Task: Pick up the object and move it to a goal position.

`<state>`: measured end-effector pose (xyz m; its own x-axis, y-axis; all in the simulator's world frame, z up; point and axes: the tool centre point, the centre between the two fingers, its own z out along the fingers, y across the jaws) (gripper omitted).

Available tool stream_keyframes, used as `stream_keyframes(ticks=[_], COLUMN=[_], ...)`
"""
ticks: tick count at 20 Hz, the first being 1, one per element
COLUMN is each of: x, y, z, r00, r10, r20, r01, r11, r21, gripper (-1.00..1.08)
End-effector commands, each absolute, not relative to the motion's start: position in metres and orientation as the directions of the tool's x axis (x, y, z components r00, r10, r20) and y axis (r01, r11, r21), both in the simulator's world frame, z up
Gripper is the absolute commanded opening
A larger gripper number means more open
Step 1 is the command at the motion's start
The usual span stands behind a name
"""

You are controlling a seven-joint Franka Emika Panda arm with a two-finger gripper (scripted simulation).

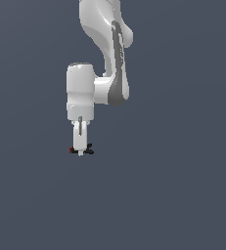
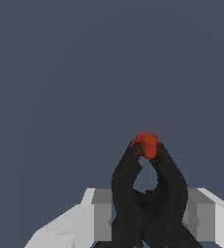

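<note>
The gripper (image 1: 80, 151) sits left of centre in the exterior view, pointing straight down. Its fingers (image 2: 101, 213) are wide apart, with the object (image 1: 88, 150) between them, a thin black item with a red tip. The object protrudes on both sides of the fingertips. Judged status: grasp complete. Remaining: transport to the goal, for which no marker is visible.

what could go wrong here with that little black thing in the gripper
1. The black thing is thin and sits right at the tips of the gripper, sticking out on both sides in the exterior view, so it may twist or slip during a fast move.
2. The wrist view shows it between the grey finger pads, but how firmly they hold it is unclear; a shallow grip could drop it.
</note>
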<state>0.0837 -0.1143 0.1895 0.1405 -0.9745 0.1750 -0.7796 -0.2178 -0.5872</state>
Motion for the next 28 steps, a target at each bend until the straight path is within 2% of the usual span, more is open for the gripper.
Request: stream_keyframes(ticks=[1,14,28], x=[0.093,0.115,0.118], y=[-0.123,-0.157,-0.189], z=[0.210,0.295,0.385], r00=[0.127,0.071,0.011], r10=[-0.974,-0.973,-0.971], r20=[0.187,0.221,0.239], r01=[-0.745,-0.587,-0.393], r11=[-0.218,-0.220,-0.224], r21=[-0.631,-0.779,-0.892], gripper=[-1.00,-1.00,-1.00])
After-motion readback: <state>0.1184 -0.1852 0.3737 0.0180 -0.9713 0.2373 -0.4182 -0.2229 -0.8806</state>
